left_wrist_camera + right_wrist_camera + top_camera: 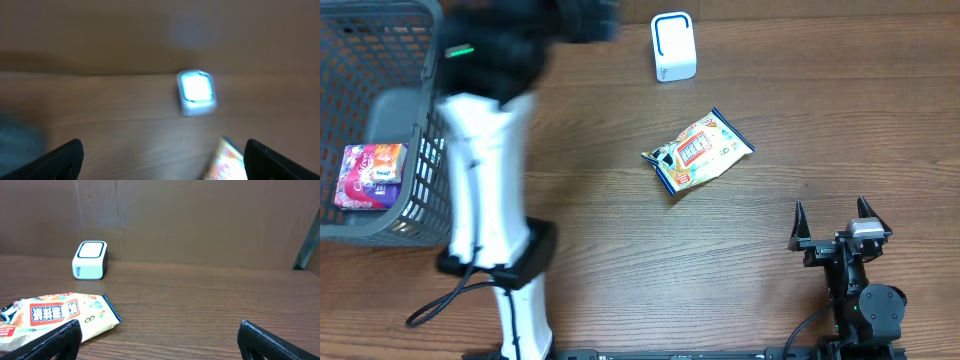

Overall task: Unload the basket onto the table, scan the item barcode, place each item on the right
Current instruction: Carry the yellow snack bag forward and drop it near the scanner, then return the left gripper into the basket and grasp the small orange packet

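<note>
The item, a yellow and white snack packet (698, 152) with a blue edge, lies flat in the middle of the table. A white barcode scanner (673, 46) with a blue rim stands behind it at the far edge. My left gripper (162, 162) hangs open and empty above the table. Its view is blurred, with the scanner (196, 91) ahead and a corner of the packet (227, 162) beside its right finger. My right gripper (831, 212) rests open at the front right, well clear of the packet (55, 317) and facing the scanner (90, 260).
A grey wire basket (420, 190) stands at the left edge with a pink packet (370, 175) inside. The left arm (485, 180) reaches from the front over the basket's right side toward the far edge. A brown wall closes the back.
</note>
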`<state>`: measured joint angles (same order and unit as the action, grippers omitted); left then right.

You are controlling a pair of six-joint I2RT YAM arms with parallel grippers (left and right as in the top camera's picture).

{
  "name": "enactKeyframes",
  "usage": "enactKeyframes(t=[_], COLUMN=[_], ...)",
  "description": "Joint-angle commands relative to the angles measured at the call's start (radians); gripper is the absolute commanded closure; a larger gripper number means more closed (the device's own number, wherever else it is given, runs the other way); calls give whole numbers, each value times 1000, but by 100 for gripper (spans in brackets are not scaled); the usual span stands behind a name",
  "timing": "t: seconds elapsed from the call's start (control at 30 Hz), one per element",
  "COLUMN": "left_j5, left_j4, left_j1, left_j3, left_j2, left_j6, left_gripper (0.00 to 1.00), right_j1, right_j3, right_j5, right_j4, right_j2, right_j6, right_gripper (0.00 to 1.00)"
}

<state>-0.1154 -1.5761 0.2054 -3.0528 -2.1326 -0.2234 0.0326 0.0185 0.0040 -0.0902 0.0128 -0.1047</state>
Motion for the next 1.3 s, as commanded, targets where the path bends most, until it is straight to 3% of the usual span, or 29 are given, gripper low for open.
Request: enactKeyframes(t=[0.0, 0.23, 0.53, 1.27], left_j5=[-41, 126, 143, 82], left_j4=[-87, -114, -114, -113], left_j1=[-171, -552, -793, -893], left_j3=[-88, -34, 243, 370], left_j2=[44, 148, 271, 90], left_j6=[-47, -42, -48, -47], left_gripper=[4, 1, 0, 0], right_j1=[-5, -5, -5, -5], right_j3=[-10, -10, -10, -10], right_j5=[2, 2, 2, 2], right_j4=[6, 6, 6, 6], right_j2=[-10, -10, -10, -10], right_j6=[-1, -1, -1, -1], right_gripper=[0, 0, 0, 0])
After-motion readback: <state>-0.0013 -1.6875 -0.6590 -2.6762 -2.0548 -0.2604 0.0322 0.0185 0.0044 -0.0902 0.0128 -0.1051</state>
